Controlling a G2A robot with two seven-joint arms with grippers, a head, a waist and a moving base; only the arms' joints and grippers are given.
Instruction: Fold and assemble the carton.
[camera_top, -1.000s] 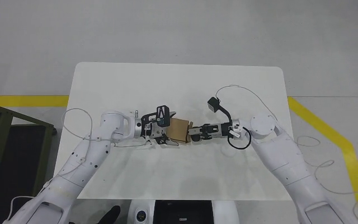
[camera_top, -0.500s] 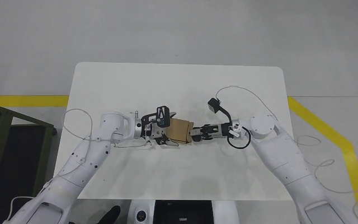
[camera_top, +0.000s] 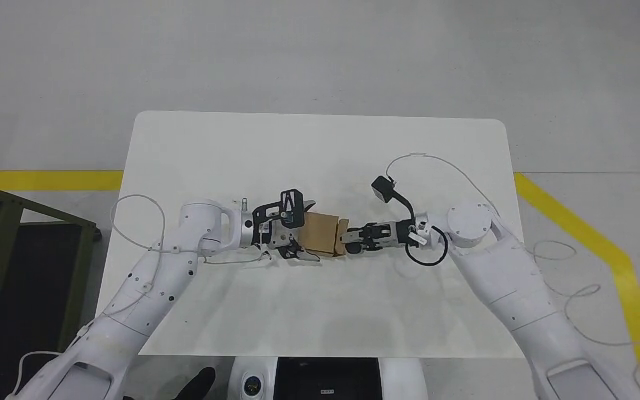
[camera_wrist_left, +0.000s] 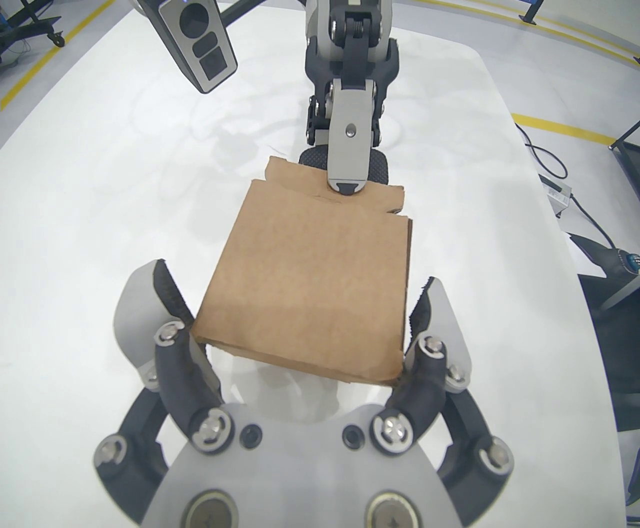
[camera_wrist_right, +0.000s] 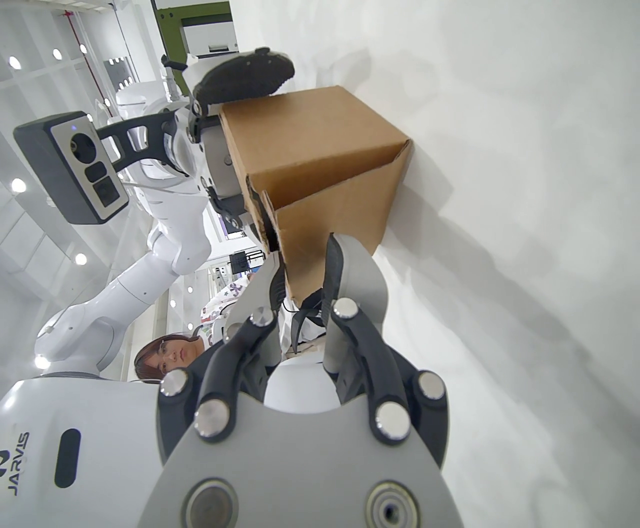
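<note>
Carton (camera_top: 322, 233) is up in the air over the centre of the tabletop (camera_top: 320, 150), between the two claws. Left claw (camera_wrist_left: 292, 280), wide open, straddles it from 9 o'clock across its width; right claw (camera_wrist_right: 304, 256), jaws part open, is at its flap edge from 3 o'clock.

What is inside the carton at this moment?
Through the open end of the carton, only bare cardboard walls show, no contents. The right gripper, jaws part open at that end's edge, covers part of the opening, and the far interior is hidden.
</note>
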